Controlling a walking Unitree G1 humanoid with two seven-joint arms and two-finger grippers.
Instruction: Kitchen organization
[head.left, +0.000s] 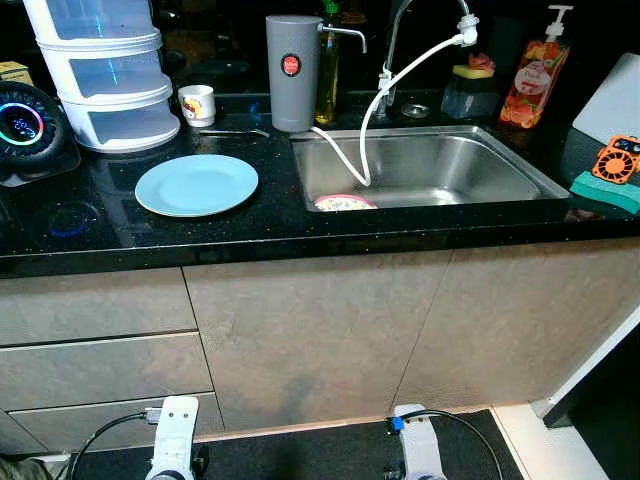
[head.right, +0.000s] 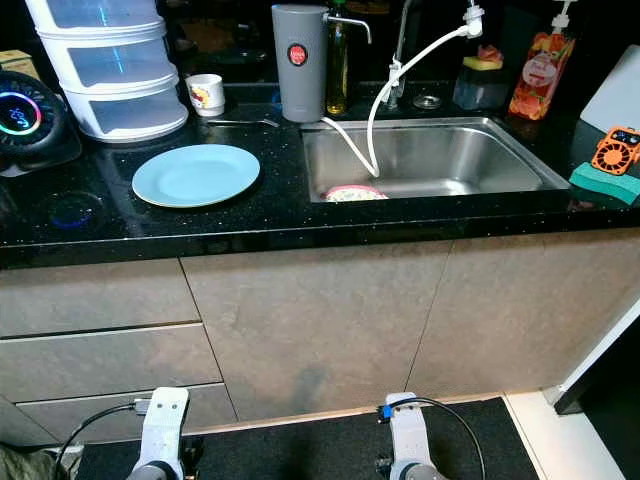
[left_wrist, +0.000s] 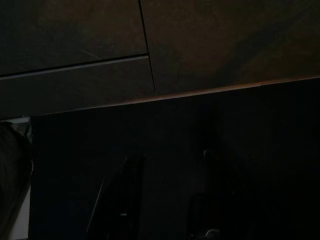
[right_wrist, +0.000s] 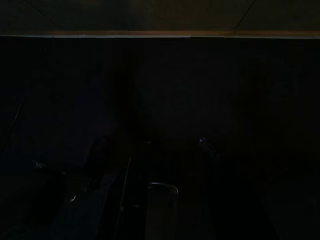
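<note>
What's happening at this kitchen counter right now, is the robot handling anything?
Nothing is being handled. The robot stands facing the black counter, both arms hanging low by the cabinet fronts, idle. A light blue plate lies on the counter left of the steel sink. A pink-rimmed dish sits in the sink, with the white hose from the tap drooping in beside it. A grey water filter stands behind the sink's left corner.

Plate (head.left: 196, 185) on counter (head.left: 120, 232), left of sink (head.left: 425, 165)
</note>
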